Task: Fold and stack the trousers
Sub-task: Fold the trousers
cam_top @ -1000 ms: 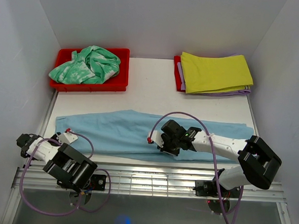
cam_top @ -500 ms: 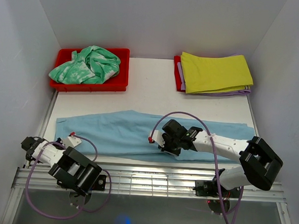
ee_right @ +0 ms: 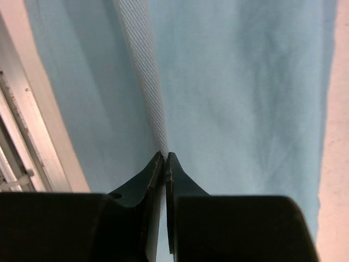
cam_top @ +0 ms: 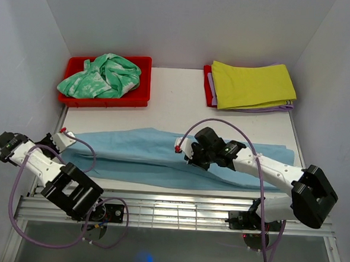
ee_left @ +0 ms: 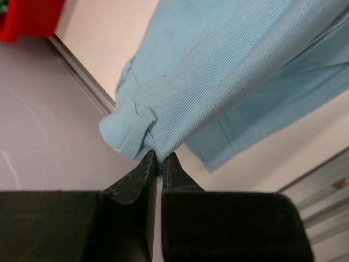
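Nearest is the slatted metal rail (cam_top: 176, 209) at the table's front edge, where both arms are bolted. Just beyond it the trousers (cam_top: 132, 155) lie stretched lengthwise across the near half of the table (cam_top: 173, 104), reaching from the left edge almost to the right one. The left gripper (cam_top: 66, 136) is at their left end, close to the side wall (cam_top: 23, 86). Its wrist view shows the jaws clenched on a bunched fold of the blue cloth, which is raised off the table with a lower layer lying flat beneath it. The right gripper (cam_top: 184, 154) is near the middle of the trousers, its jaws pressed together on a thin ridge of cloth (the ribbed weave looks almost white up close) that runs straight away from the fingertips. Between the two grippers the cloth appears doubled over itself in a long fold; to the right of the right gripper it lies flatter. Well beyond, at the far left, a red tray (cam_top: 105, 100) holds a crumpled green garment (cam_top: 101, 74). At the far right a folded yellow cloth (cam_top: 252, 85) lies on a lilac cloth (cam_top: 271, 106), over a red one (cam_top: 206, 91), well apart from the trousers.
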Motion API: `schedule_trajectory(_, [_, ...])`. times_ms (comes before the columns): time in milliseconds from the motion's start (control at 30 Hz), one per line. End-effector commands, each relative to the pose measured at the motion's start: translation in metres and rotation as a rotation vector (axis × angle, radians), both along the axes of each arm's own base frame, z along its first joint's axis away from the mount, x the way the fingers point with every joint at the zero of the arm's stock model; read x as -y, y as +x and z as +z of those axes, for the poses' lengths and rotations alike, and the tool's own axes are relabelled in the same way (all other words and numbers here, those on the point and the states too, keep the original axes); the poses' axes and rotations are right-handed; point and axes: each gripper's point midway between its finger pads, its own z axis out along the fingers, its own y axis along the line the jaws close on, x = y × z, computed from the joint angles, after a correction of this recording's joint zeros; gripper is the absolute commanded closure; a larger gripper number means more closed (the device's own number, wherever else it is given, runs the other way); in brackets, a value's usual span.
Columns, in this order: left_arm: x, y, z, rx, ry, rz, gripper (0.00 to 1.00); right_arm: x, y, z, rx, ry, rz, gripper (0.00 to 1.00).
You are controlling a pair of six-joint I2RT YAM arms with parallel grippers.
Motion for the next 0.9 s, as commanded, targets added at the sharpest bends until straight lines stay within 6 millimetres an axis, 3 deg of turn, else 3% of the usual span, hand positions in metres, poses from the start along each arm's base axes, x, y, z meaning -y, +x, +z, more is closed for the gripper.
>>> schedule_trajectory(0, [-0.023, 0.052, 0.052, 0.236, 0.354, -0.220, 1.00, 0.025, 0.021, 0.008, 0.040, -0.085, -0.067, 0.92])
schedule_trajectory(67, [-0.010, 0.081, 0.065, 0.289, 0.283, -0.168, 1.00, 0.025, 0.045, 0.021, 0.066, -0.060, -0.106, 0.92])
schedule_trajectory(100, [-0.019, 0.101, 0.088, 0.369, 0.339, -0.149, 1.00, 0.026, 0.054, 0.024, 0.080, -0.057, -0.120, 0.92])
schedule_trajectory(133, [-0.005, 0.122, 0.097, 0.406, 0.323, -0.169, 1.00, 0.031, 0.067, 0.029, 0.094, -0.052, -0.151, 0.92])
schedule_trajectory(167, [-0.003, 0.149, 0.115, 0.464, 0.305, -0.117, 1.00, 0.033, 0.084, 0.036, 0.118, -0.043, -0.182, 0.92])
schedule_trajectory(233, [-0.004, 0.176, 0.133, 0.519, 0.286, -0.059, 1.00, 0.033, 0.100, 0.042, 0.131, -0.031, -0.208, 0.92])
schedule_trajectory(267, [-0.009, 0.195, 0.129, 0.515, 0.256, -0.023, 1.00, 0.032, 0.106, 0.046, 0.136, -0.022, -0.216, 0.92])
schedule_trajectory(300, [-0.010, 0.214, 0.145, 0.565, 0.217, 0.055, 1.00, 0.031, 0.115, 0.052, 0.145, -0.010, -0.231, 0.92])
schedule_trajectory(333, [-0.014, 0.229, 0.177, 0.624, 0.213, 0.086, 1.00, 0.029, 0.118, 0.054, 0.150, -0.006, -0.235, 0.92])
schedule_trajectory(367, [-0.019, 0.242, 0.175, 0.617, 0.173, 0.116, 1.00, 0.028, 0.119, 0.055, 0.150, 0.001, -0.237, 0.92])
schedule_trajectory(433, [-0.018, 0.246, 0.193, 0.644, 0.123, 0.127, 1.00, 0.026, 0.117, 0.056, 0.138, 0.015, -0.237, 0.92])
schedule_trajectory(533, [-0.012, 0.221, 0.161, 0.565, 0.169, 0.010, 1.00, 0.026, 0.099, 0.040, 0.071, 0.020, -0.213, 0.92])
schedule_trajectory(567, [-0.009, 0.208, 0.120, 0.484, 0.162, -0.012, 1.00, 0.025, 0.092, 0.035, 0.048, 0.026, -0.198, 0.92])
schedule_trajectory(633, [-0.008, 0.181, 0.080, 0.382, 0.182, -0.033, 1.00, 0.026, 0.075, 0.015, 0.000, 0.005, -0.173, 0.92])
schedule_trajectory(667, [-0.004, 0.165, 0.040, 0.305, 0.194, -0.060, 1.00, 0.024, 0.067, 0.008, -0.031, 0.006, -0.151, 0.92])
schedule_trajectory(800, [-0.012, 0.133, -0.031, 0.174, 0.275, -0.032, 1.00, 0.019, 0.036, -0.018, -0.097, -0.027, -0.092, 0.92])
schedule_trajectory(867, [-0.017, 0.126, -0.053, 0.122, 0.280, -0.018, 1.00, 0.018, 0.025, -0.029, -0.129, -0.042, -0.085, 0.92])
